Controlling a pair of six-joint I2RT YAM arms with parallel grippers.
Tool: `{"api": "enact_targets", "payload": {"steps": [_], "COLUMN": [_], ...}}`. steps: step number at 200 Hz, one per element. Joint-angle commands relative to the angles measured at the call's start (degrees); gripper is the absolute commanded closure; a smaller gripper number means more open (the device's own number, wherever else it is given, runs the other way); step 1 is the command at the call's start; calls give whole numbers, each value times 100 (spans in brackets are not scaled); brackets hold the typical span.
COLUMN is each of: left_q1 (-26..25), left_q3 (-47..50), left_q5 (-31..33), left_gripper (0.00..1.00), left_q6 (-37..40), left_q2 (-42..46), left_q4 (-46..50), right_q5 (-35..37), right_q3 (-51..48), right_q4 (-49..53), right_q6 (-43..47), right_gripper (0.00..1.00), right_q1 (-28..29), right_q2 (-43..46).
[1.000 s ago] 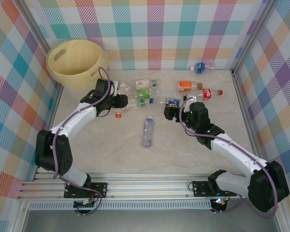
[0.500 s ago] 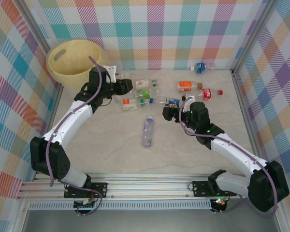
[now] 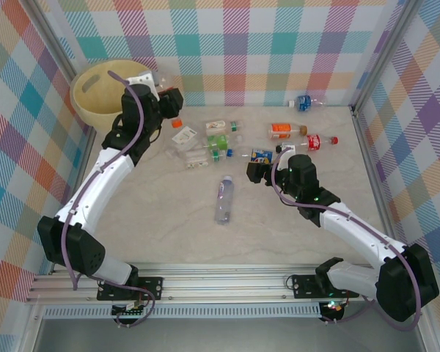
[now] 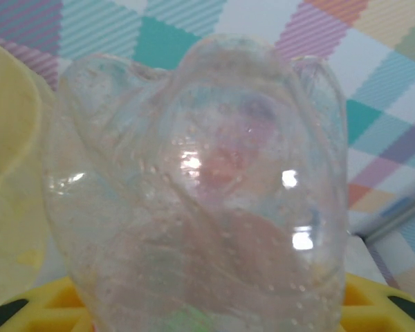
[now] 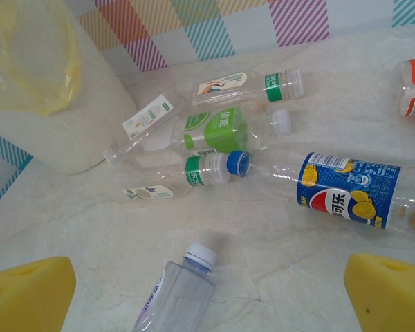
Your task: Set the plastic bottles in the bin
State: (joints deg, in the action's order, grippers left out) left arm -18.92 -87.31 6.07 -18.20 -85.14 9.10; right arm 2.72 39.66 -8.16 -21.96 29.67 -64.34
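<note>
**Top view:** The left gripper (image 3: 170, 101) hangs above the tabletop (image 3: 161, 220), clenched on a clear bottle (image 3: 177, 122) whose orange cap pokes out beneath it. The bin (image 3: 103, 116) stands just beside this gripper, to its left, and the bottle is not yet over the opening. The right gripper (image 3: 254, 172) hovers released and empty. A blue-label bottle (image 3: 262, 155) lies just ahead of it, a purple-label bottle (image 3: 224, 199) lies off to its left, and the green-label bottles (image 3: 218, 143) lie further ahead and left.

**Left wrist:** The clear bottle crowds the lens, base toward the camera, pinned between the yellow pads (image 4: 55, 308). The bin's pale wall curves in on the gripper's left.

**Right wrist:** The jaws stand wide apart. Below and between them the purple-label bottle rests on the tabletop, its white cap pointing ahead. The blue-label bottle lies ahead to the right, the green-label bottles ahead to the left, and the bin further left again.

These bottles look feather-light, thin-walled and slick. They are likely to buckle under a squeeze and to roll or squirt free. The surest hold is probably across the body at the label, or near the stiffer neck.
</note>
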Motion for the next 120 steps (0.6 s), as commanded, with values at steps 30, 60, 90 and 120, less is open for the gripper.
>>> {"api": "enact_targets", "payload": {"steps": [30,60,90,120], "left_q1": [156,410,699,981], "left_q3": [-997,-1221,-1339,-1436], "left_q5": [1434,1893,1780,2063], "left_gripper": [55,55,55,55], "left_q6": [752,1054,1009,1134], "left_q2": [-364,-608,-825,-1078], "left_q4": [-53,-85,-83,-103], "right_q5": [25,62,62,44], "right_q3": [136,182,243,287], "right_q4": [-161,-111,-72,-13], "right_q6": [2,24,59,51], "right_gripper": [0,0,0,0], "right_q1": [30,30,24,30], "right_q2": [11,0,-42,-62]}}
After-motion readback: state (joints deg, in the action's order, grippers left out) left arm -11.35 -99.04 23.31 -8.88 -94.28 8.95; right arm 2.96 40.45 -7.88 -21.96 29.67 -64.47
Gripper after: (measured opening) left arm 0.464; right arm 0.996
